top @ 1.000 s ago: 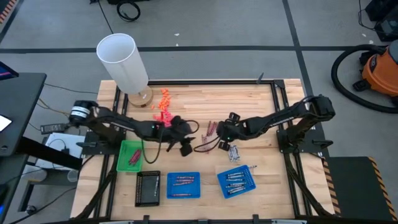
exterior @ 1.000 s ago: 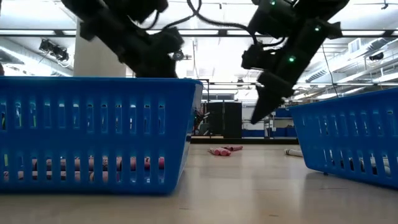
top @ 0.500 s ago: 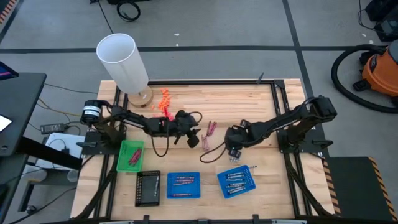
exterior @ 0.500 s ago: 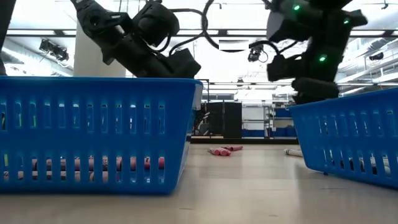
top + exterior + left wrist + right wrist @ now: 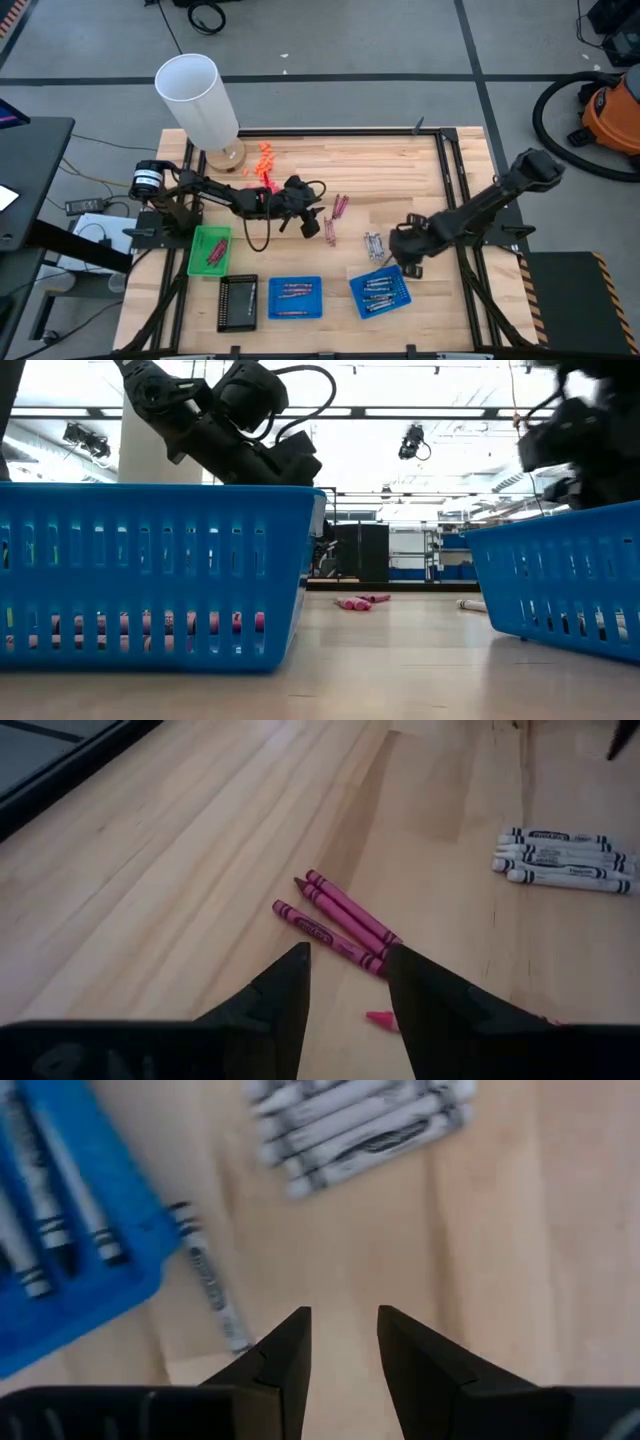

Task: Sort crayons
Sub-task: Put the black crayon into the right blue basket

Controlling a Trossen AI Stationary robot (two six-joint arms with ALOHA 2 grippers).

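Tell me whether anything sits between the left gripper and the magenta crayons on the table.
Nothing visible does. In the left wrist view the left gripper has its fingers open and empty, and the magenta crayons lie just ahead on bare wood. The grey crayons lie well off to one side, out of the way.

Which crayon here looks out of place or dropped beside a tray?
One grey crayon lies on the bare wood just outside the corner of the blue tray that holds the other grey crayons, near the open, empty right gripper. It looks as if it missed the tray.
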